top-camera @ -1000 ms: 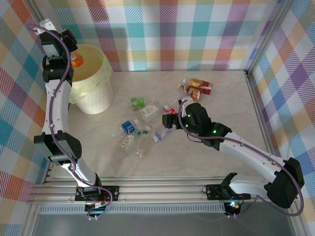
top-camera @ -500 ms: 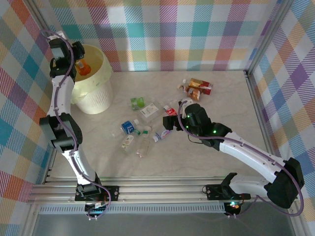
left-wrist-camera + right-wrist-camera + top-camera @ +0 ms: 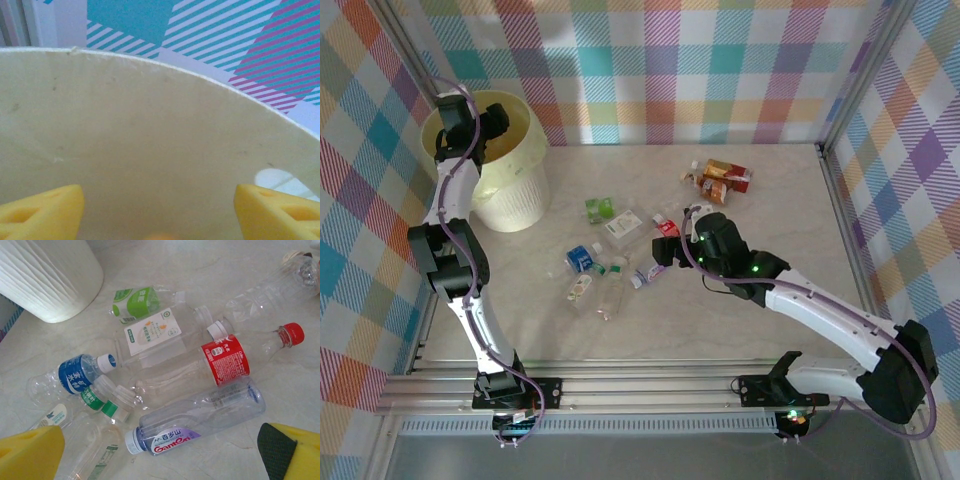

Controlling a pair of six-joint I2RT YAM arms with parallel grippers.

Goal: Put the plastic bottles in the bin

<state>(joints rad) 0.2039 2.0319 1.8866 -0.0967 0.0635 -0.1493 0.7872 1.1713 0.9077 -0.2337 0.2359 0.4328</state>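
Pale-yellow bin [image 3: 517, 200] far left; left gripper [image 3: 492, 124] over its mouth, jaws apart, orange blur below, possibly a bottle. Plastic bottles [image 3: 610, 262] heaped mid-table under right gripper [image 3: 160, 442], spread wide, empty; red-label bottle [image 3: 225, 362] crowding purple-label bottle [image 3: 205, 412].

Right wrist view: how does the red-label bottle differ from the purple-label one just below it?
The red-label bottle has a red cap, pointing right in that view; the purple-label bottle has a white cap, pointing left. The red-label bottle's body looks crumpled, the purple-label bottle's rounder. Both are clear, capped, and lying on their sides on the table.
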